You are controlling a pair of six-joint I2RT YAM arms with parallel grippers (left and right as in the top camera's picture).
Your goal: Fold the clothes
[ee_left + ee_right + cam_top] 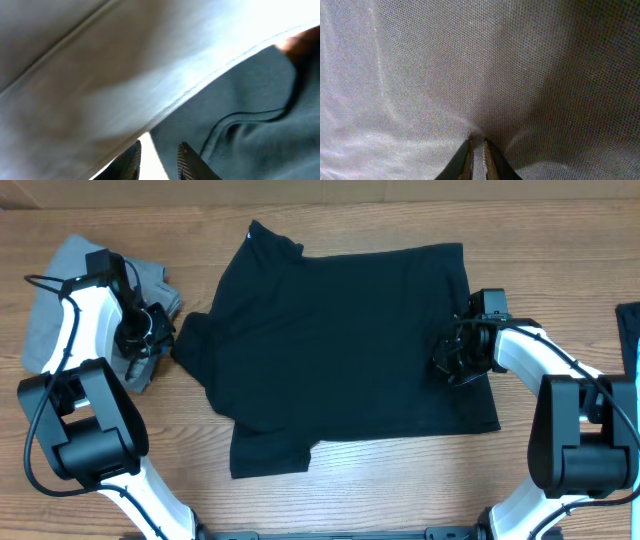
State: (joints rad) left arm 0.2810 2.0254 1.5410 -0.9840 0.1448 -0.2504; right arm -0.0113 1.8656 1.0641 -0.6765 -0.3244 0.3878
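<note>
The clothes [340, 340], a black T-shirt, lie spread flat in the middle of the wooden table, collar at the far left. My right gripper [452, 358] is low over the shirt's right edge, and in the right wrist view it [478, 150] is shut on a thin raised fold of the mesh fabric [470, 65]. My left gripper [150, 330] hangs just left of the shirt's collar, over grey cloth. Seen from the left wrist, it [159, 161] stands slightly open with nothing between the fingers [188, 161]. Light grey cloth [100, 75] and darker cloth [250, 115] fill that view.
Folded light grey trousers [70, 280] lie at the far left, partly under the left arm. A dark blue item [628, 330] shows at the right edge. Bare wooden table [560, 250] surrounds the shirt.
</note>
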